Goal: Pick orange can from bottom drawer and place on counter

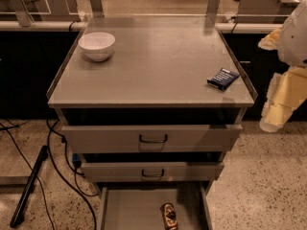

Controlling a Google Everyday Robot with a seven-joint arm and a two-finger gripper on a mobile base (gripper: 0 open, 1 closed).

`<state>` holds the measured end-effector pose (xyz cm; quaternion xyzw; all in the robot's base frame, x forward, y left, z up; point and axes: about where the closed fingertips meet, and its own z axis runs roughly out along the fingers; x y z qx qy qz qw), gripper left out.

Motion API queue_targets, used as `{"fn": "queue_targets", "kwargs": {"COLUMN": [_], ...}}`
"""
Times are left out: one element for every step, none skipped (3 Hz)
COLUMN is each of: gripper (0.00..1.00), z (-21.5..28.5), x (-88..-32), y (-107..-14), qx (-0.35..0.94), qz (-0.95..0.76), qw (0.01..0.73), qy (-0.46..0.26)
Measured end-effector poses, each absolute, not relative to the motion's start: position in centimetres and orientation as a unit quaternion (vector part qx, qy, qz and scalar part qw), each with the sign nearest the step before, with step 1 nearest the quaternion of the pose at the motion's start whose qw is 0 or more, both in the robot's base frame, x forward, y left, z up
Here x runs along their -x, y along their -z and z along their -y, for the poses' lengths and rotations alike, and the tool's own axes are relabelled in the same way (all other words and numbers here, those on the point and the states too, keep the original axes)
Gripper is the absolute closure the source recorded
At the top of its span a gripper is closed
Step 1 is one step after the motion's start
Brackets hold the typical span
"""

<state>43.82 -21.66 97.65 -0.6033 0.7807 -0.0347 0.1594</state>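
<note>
the orange can (pixel 168 216) is seen lying on the floor of the pulled-out bottom drawer (pixel 129 210), right of its middle. the drawer's rear is overhung by two partly drawn upper drawers (pixel 153 138). on the counter (pixel 158 66) a white bowl (pixel 97 45) is set back left, a dark blue packet (pixel 223 78) near the right rim. the gripper (pixel 274 114) is held in the air off the cabinet's right side; it is spread wide open.

Counter (pixel 153 61): white bowl (pixel 97 45) at 10 o'clock, blue packet (pixel 223 78) at 4. Bottom drawer (pixel 129 207): orange can (pixel 168 216). Gripper (pixel 278 104) off the counter, 4 o'clock.
</note>
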Motion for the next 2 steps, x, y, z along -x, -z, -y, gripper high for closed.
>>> {"fn": "queue_targets", "kwargs": {"gripper": [0.00,0.10], "z": [21.66,21.66], "x": [-43.82,-43.82], "y": [-97.65,-97.65], "qx": [0.603,0.603], "qz": [-0.781,-0.781], "qw": [0.159,0.159], "qy": [0.035,0.035]}}
